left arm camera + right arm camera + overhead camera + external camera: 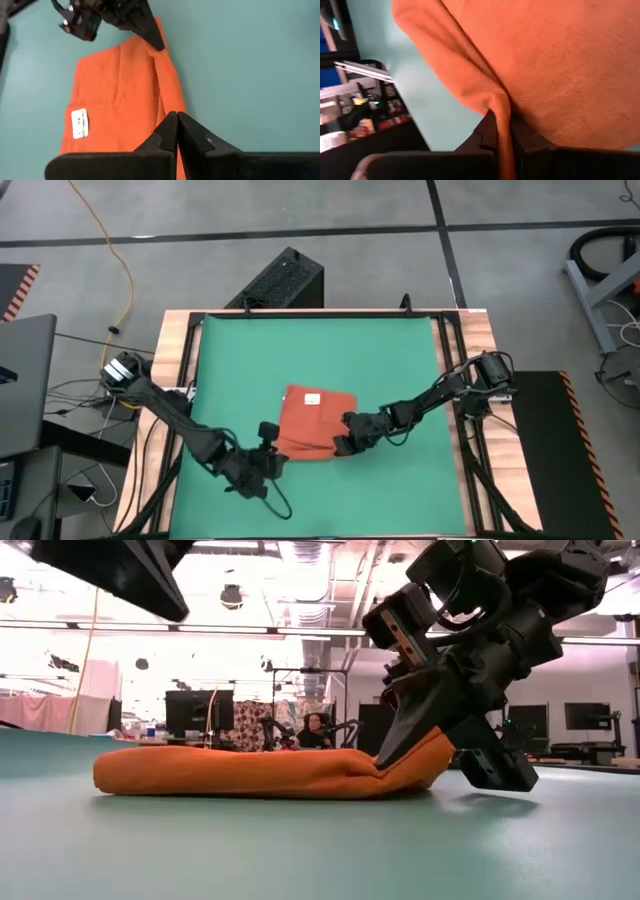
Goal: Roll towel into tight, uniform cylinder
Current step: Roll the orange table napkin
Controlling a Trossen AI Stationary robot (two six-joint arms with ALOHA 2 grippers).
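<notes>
The orange-red towel point(315, 425) lies folded on the green mat point(400, 360), its small white tag point(312, 399) up near its far edge. My right gripper point(345, 444) is shut on the towel's near right corner and holds that end a little off the mat point(430, 755). My left gripper point(274, 445) is shut and empty. It hovers above the towel's near left edge point(172, 107), well clear of the cloth in the low view point(130, 575). The rest of the towel point(230, 772) lies flat on the mat. My right gripper pinches a fold of the towel at its near right corner point(502, 117) between its two fingers. The fingers point(415, 725) slant down from the table's right side. That corner is lifted just off the mat, and the rest of the towel lies on the mat.
The green mat covers the table inside a wooden frame point(180, 350). A black box point(280, 280) stands beyond the far edge. A laptop point(25, 380) and cables lie at the left. There is bare mat on all sides of the towel.
</notes>
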